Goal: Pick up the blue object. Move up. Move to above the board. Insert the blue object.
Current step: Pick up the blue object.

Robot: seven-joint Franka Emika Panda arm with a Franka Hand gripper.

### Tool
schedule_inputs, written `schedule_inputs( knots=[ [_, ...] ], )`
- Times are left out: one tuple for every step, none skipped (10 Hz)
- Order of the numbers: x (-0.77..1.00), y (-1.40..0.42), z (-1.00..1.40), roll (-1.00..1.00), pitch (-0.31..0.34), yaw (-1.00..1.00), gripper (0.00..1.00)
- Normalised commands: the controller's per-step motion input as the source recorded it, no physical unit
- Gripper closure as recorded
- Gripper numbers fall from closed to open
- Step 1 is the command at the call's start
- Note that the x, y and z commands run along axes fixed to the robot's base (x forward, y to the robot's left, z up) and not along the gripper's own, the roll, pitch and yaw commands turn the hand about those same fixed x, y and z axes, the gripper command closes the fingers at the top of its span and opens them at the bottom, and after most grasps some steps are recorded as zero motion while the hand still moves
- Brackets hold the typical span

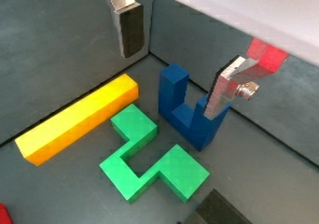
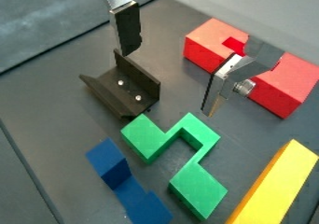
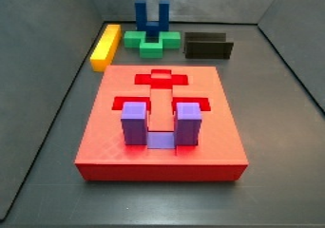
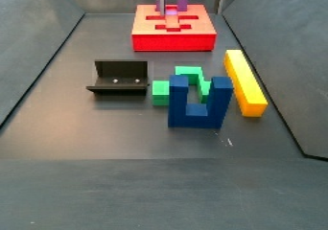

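The blue object (image 4: 199, 105) stands with its prongs up on the dark floor, next to the green block (image 4: 187, 82). It also shows in the other side view (image 3: 152, 21) and in both wrist views (image 1: 185, 105) (image 2: 125, 176). My gripper (image 1: 178, 60) is open and empty above the floor, with one finger (image 1: 230, 86) in front of a blue prong in a wrist view; I cannot tell whether they touch. It also shows in the other wrist view (image 2: 174, 58). The board (image 3: 114, 146) is red, with a purple U-shaped block (image 3: 159, 123) set in it.
A yellow bar (image 4: 244, 80) lies beside the blue object and the green block (image 1: 149, 160). The fixture (image 4: 118, 79) stands on the floor on the other side of the green block and shows below the gripper in a wrist view (image 2: 125, 90). Dark walls ring the floor.
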Motion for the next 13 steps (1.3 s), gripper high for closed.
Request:
schedule_inputs(
  knots=[
    [0.00,-0.14,-0.10,0.06,-0.009,0.00,0.00],
    [0.35,0.00,-0.11,0.12,0.000,0.00,0.00],
    [0.54,0.28,0.00,0.01,0.000,0.00,0.00],
    [0.58,0.56,0.07,0.00,0.047,-0.04,0.00],
    [0.67,0.55,0.02,0.00,0.053,-0.10,0.00],
    [0.66,0.50,0.00,0.00,0.024,-0.12,0.00],
    [0.71,0.56,0.00,-0.03,0.020,-0.08,0.00],
    [0.64,0.39,-0.02,0.00,0.016,-0.10,0.00],
    [0.47,0.17,-0.23,0.24,0.023,-0.18,0.00],
    [0.00,0.10,-0.25,0.50,0.043,-0.21,0.00],
    [0.00,0.00,-0.22,0.50,0.043,-0.20,0.00],
    [0.06,0.00,-0.19,0.50,0.044,-0.20,0.00],
    [0.02,0.00,-0.20,0.50,0.063,-0.18,0.00]
  ],
)
